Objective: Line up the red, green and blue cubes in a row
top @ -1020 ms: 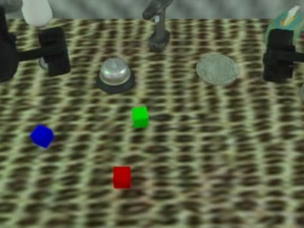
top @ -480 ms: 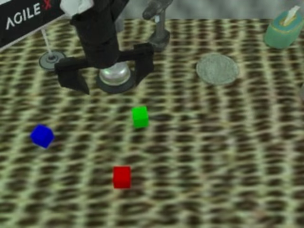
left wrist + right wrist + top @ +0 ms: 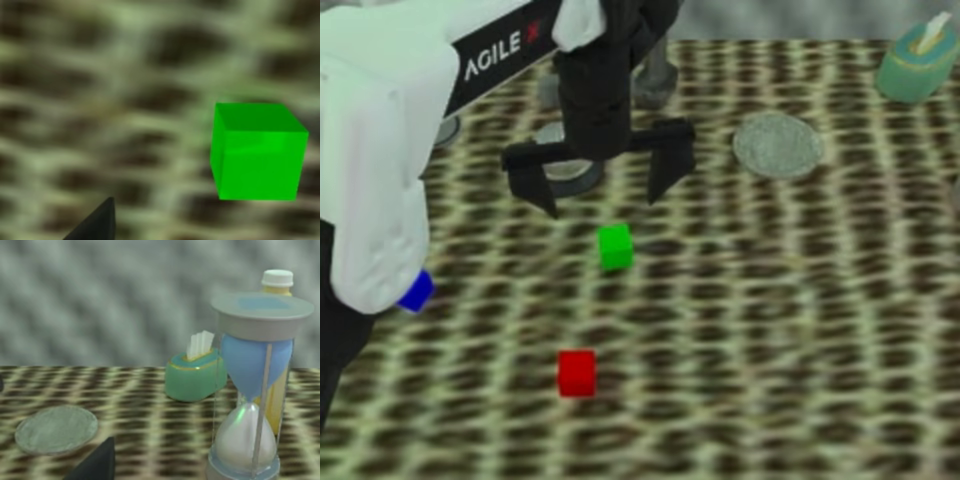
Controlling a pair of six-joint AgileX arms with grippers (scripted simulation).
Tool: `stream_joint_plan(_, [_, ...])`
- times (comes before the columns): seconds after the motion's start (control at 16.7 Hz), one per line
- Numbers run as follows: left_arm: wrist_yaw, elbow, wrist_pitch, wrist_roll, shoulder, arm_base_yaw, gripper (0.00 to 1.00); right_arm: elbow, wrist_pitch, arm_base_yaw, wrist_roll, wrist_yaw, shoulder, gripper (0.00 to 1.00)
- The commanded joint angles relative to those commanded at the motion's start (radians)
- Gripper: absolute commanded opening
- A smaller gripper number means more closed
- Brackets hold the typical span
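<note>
Left gripper: hovering upper centre of the top view, jaws spread wide, gripping nothing. Green cube: sitting just below it. Red cube: resting lower centre. Blue cube: left, partly hidden.

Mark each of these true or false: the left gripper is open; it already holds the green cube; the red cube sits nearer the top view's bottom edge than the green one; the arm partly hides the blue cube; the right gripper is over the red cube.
1. The left gripper is open. True: its fingers stand spread wide.
2. It holds the green cube. False: the cube sits on the table, untouched, with the gripper above and just behind it.
3. The red cube lies nearer the top view's bottom edge than the green cube. True.
4. The left arm partly hides the blue cube. True: only a corner shows.
5. The right gripper is over the red cube. False: it does not show in the top view, and its wrist camera faces an hourglass and tissue box.
</note>
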Motion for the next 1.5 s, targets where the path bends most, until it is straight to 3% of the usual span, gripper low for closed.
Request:
stream_joint_plan(0.42, [0.0, -0.017, 0.018, 0.002, 0.003, 0.003, 1.0, 0.0, 0.0, 0.0, 0.0, 0.0, 0.0, 1.0])
stream_joint_plan(0.84, [0.001, -0.207, 0.26, 0.002, 0.049, 0.002, 1.0, 0.0, 0.0, 0.0, 0.0, 0.0, 0.0, 1.0])
stream_joint_plan(1.14, [0.001, -0.223, 0.277, 0.002, 0.054, 0.001, 1.0, 0.0, 0.0, 0.0, 0.0, 0.0, 0.0, 1.0])
stream_joint_plan(1.5, [0.001, -0.223, 0.277, 0.002, 0.054, 0.001, 0.55, 0.0, 0.0, 0.0, 0.0, 0.0, 0.0, 1.0])
